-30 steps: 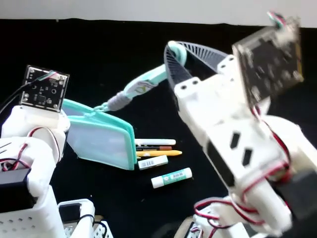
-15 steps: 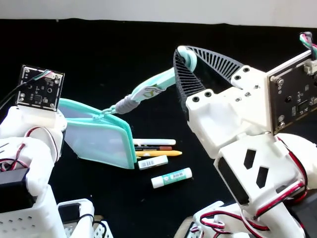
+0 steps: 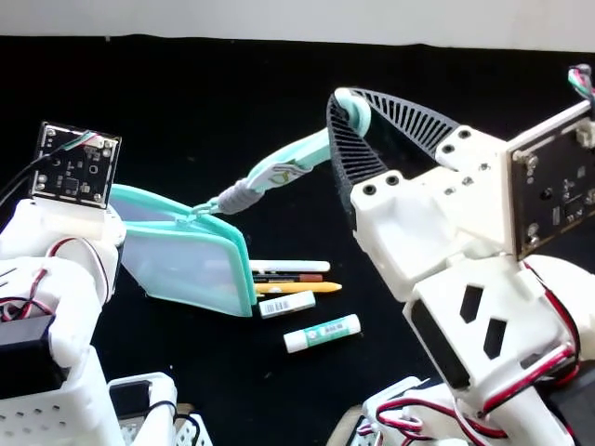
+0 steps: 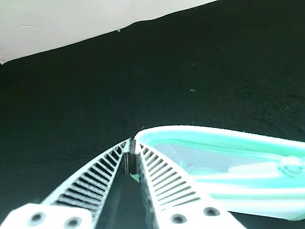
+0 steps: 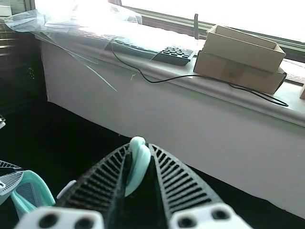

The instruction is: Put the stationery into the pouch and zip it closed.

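Note:
The teal pouch (image 3: 186, 258) stands half open on the black table, its clear side facing the front. My left gripper (image 4: 133, 146) is shut on the rim of the pouch (image 4: 224, 160) at its back corner. My right gripper (image 3: 347, 102) is held up behind the pouch, shut on the teal strap (image 3: 279, 169), which runs taut down to the zipper end. In the right wrist view the strap (image 5: 137, 162) sits pinched between the fingers of the right gripper (image 5: 138, 145). A white pen (image 3: 290, 267), a brown pencil (image 3: 288, 277), a yellow marker (image 3: 299, 288), a small white stick (image 3: 286, 304) and a glue stick (image 3: 322, 333) lie just right of the pouch.
The black cloth (image 3: 186, 111) covers the table to a white wall behind. The right arm's white body (image 3: 465, 279) looms over the table's right side. A sill with boxes (image 5: 238, 57) and a keyboard (image 5: 174, 53) lies beyond the table.
The right arm has swung to the right and lifted slightly with the strap in its grip, drawing the strap tauter. The left arm and the pouch's back corner have shifted slightly left; the stationery has stayed put.

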Robot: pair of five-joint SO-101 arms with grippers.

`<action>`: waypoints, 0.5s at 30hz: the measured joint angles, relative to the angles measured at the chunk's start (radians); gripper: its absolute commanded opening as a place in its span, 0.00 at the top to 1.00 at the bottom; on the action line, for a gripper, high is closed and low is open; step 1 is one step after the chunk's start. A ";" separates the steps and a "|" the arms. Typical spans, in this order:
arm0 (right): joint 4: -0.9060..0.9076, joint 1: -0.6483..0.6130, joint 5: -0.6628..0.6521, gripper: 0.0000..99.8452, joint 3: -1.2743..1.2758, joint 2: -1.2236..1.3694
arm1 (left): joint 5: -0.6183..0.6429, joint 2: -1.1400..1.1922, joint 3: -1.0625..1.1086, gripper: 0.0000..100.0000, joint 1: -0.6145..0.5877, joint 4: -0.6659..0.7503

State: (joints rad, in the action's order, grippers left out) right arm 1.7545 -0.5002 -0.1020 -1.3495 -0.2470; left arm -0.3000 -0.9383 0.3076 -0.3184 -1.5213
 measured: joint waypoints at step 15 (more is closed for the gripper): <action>0.000 0.138 0.000 0.99 0.002 0.000 | 0.006 0.000 0.000 0.99 0.000 0.000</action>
State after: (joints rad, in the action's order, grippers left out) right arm 1.7545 -0.3621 -0.1020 -1.3479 -0.2470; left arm -0.2938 -0.9383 0.3076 -0.3184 -1.5213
